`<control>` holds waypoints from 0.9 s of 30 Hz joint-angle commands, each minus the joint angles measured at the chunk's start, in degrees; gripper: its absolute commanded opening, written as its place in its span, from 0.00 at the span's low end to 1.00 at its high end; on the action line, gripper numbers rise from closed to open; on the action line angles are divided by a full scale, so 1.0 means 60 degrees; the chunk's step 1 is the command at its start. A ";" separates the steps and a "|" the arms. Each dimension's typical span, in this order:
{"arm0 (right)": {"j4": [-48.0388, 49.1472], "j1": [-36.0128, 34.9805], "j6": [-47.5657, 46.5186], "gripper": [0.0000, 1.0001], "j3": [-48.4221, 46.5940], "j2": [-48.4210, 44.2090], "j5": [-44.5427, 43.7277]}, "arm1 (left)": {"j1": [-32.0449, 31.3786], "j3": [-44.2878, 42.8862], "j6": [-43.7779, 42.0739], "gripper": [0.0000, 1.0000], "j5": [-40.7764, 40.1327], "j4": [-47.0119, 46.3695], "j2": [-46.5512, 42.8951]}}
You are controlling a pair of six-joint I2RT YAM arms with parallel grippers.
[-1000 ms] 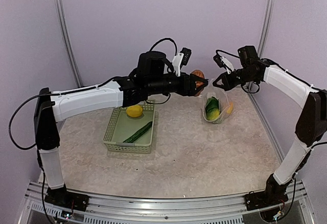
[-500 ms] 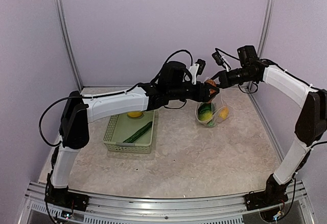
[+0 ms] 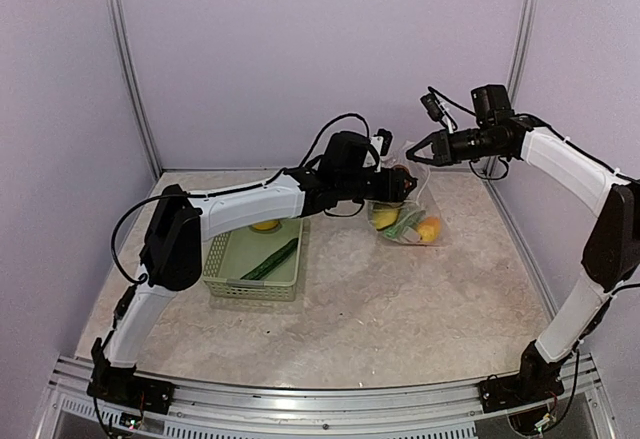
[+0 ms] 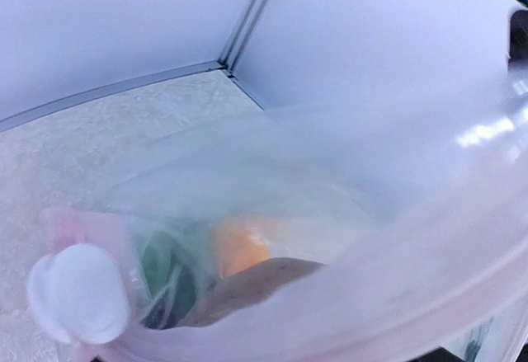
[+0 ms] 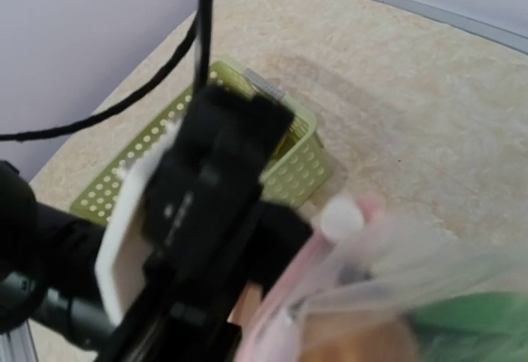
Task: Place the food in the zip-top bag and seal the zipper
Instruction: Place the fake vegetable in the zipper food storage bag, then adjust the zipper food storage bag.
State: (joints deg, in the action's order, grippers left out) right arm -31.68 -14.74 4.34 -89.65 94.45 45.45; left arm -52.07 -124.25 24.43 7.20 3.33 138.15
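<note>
The clear zip-top bag [image 3: 408,217] hangs at the back right, with a yellow lemon, green pieces and an orange piece inside. My right gripper [image 3: 418,152] is shut on the bag's upper edge and holds it up. My left gripper [image 3: 402,185] is at the bag's mouth, letting go of a brown food piece [image 4: 247,289] that pokes into the bag; its fingers are hidden by plastic. The pinkish zipper strip [image 4: 462,300] with a white slider [image 4: 78,292] rims the mouth. The strip also shows in the right wrist view [image 5: 290,292]. A lemon [image 3: 265,225] and a cucumber [image 3: 270,259] lie in the basket.
The pale green slatted basket [image 3: 222,277] stands left of the bag, under my left arm. Purple walls with metal corner posts close in the back and sides. A cable loops over my left wrist.
My left arm has come down with the brown piece into the bag's mouth. The bag has swung left and sagged lower. My right gripper has stayed high on its edge.
</note>
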 commanded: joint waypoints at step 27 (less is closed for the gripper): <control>0.0813 0.0121 -0.0396 0.00 0.0351 -0.0136 0.0305 | -0.1063 0.3973 0.0225 0.82 -0.2694 0.1093 -0.4688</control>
State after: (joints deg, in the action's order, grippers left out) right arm -29.26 -14.46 4.14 -89.06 94.48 46.37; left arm -59.22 -103.07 18.22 -7.51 4.29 111.31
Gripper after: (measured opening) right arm 0.003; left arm 0.862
